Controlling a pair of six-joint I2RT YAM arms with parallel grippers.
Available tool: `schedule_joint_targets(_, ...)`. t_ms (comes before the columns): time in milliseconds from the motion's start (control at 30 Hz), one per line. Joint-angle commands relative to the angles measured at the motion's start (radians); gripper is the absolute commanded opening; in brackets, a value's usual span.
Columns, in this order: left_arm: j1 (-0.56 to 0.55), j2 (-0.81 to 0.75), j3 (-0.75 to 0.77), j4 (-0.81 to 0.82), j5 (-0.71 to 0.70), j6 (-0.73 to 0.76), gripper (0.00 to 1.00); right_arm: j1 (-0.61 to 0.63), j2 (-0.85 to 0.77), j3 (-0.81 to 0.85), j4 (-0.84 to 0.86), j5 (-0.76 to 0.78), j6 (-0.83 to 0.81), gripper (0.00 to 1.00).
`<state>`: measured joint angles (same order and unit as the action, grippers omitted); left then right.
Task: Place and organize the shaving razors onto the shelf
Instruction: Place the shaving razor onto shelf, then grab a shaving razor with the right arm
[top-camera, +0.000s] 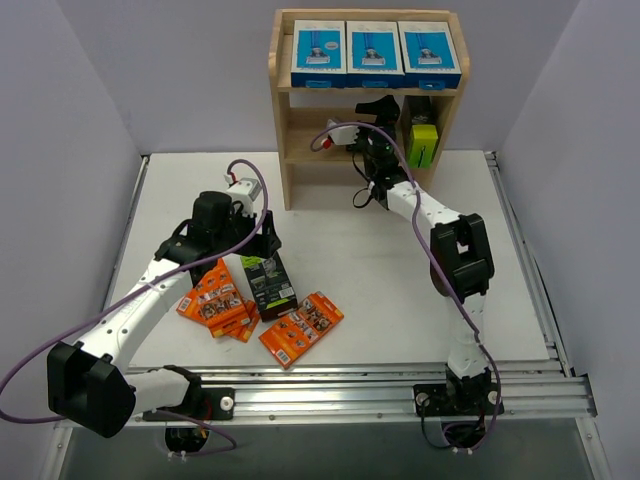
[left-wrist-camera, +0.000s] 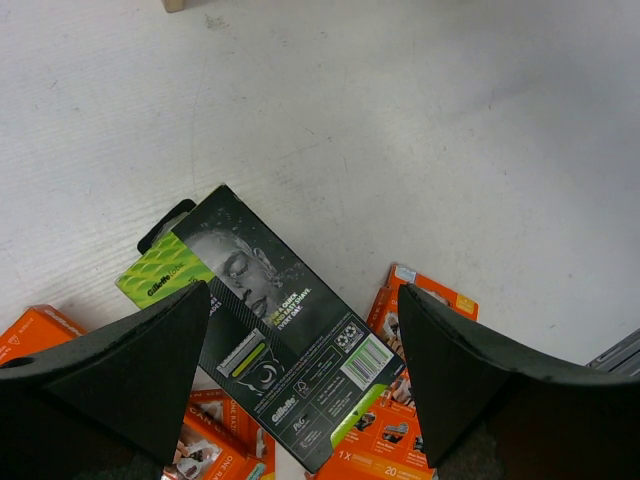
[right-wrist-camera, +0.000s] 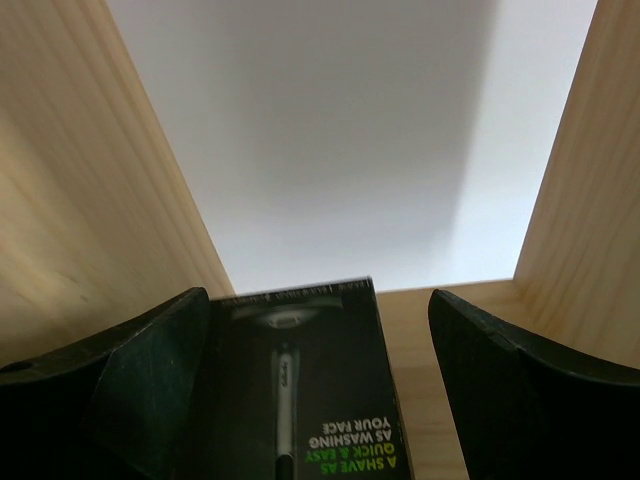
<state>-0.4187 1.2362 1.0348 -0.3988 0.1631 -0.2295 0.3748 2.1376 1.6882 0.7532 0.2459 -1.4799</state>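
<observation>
Three blue-and-white razor boxes (top-camera: 375, 52) stand in a row on the top tier of the wooden shelf (top-camera: 283, 120). My right gripper (top-camera: 384, 108) reaches into the tier below. In its wrist view it is open (right-wrist-camera: 318, 295), with a black razor box (right-wrist-camera: 300, 390) against the left finger and a gap to the right finger. A black-and-lime box (top-camera: 422, 142) stands at the shelf's right end. My left gripper (top-camera: 258, 243) hangs open (left-wrist-camera: 302, 290) over another black-and-lime box (left-wrist-camera: 270, 330) lying flat on the table, partly over orange packs (left-wrist-camera: 395, 440).
Several orange razor packs (top-camera: 301, 329) lie scattered on the white table (top-camera: 400, 290) near the left arm, some under the black box (top-camera: 268, 283). Grey walls enclose the table on three sides. A metal rail (top-camera: 400, 392) runs along the near edge.
</observation>
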Motion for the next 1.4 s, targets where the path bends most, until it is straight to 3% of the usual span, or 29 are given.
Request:
schedule_joint_targets(0,0.009,-0.027,0.036,0.038,0.021,-0.007,0.85,0.024,0.033,0.021,-0.092,0.006,0.075,0.87)
schedule_joint_targets(367,0.011,-0.041,0.031,0.048,0.027,-0.002,0.85,0.104,-0.037,-0.013,-0.107,0.018,0.242,0.86)
schedule_joint_targets(700,0.02,-0.13,-0.005,0.071,-0.088,0.028,0.85,0.245,-0.346,-0.153,-0.349,0.018,0.588,0.79)
schedule_joint_targets(833,0.02,-0.164,-0.021,0.075,-0.18,0.033,0.86,0.32,-0.504,-0.286,-0.403,-0.003,0.814,0.75)
schedule_joint_targets(933,0.02,-0.193,-0.035,0.078,-0.258,0.038,0.88,0.383,-0.654,-0.476,-0.356,-0.013,1.027,0.72)
schedule_joint_targets(1067,0.023,-0.218,-0.044,0.08,-0.336,0.042,0.91,0.441,-0.816,-0.689,-0.324,-0.016,1.419,0.72)
schedule_joint_targets(1200,0.024,-0.231,-0.048,0.081,-0.373,0.05,0.95,0.452,-0.857,-0.723,-0.377,-0.082,1.72,0.73)
schedule_joint_targets(1367,0.026,-0.245,-0.055,0.081,-0.407,0.053,0.97,0.461,-0.76,-0.671,-0.476,-0.166,1.926,0.76)
